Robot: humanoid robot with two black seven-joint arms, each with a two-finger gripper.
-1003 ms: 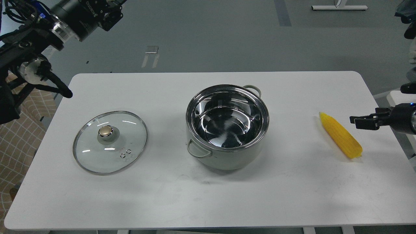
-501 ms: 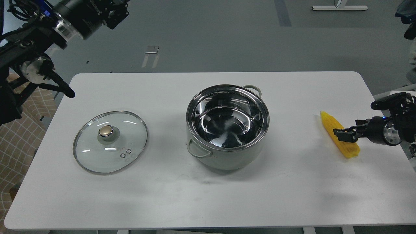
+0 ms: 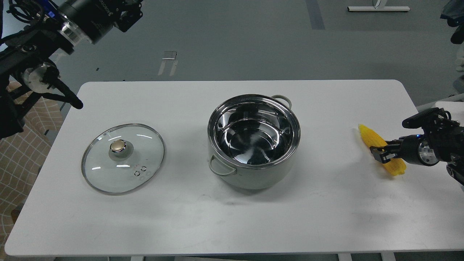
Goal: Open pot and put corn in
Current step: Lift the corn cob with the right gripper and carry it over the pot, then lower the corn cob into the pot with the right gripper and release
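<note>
One right claw [image 3: 378,152] at the corn [image 3: 373,139], grip unclear; left claw [image 3: 127,14] unreadable

The middle of the corn [image 3: 380,149] is covered by the right gripper [image 3: 380,152] at the right edge; its grip cannot be judged. The left gripper [image 3: 128,14] is cut off at the upper left.

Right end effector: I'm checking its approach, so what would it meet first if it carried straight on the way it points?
The corn: the right end effector points left, already at the cob's middle, though contact is unclear.
</note>
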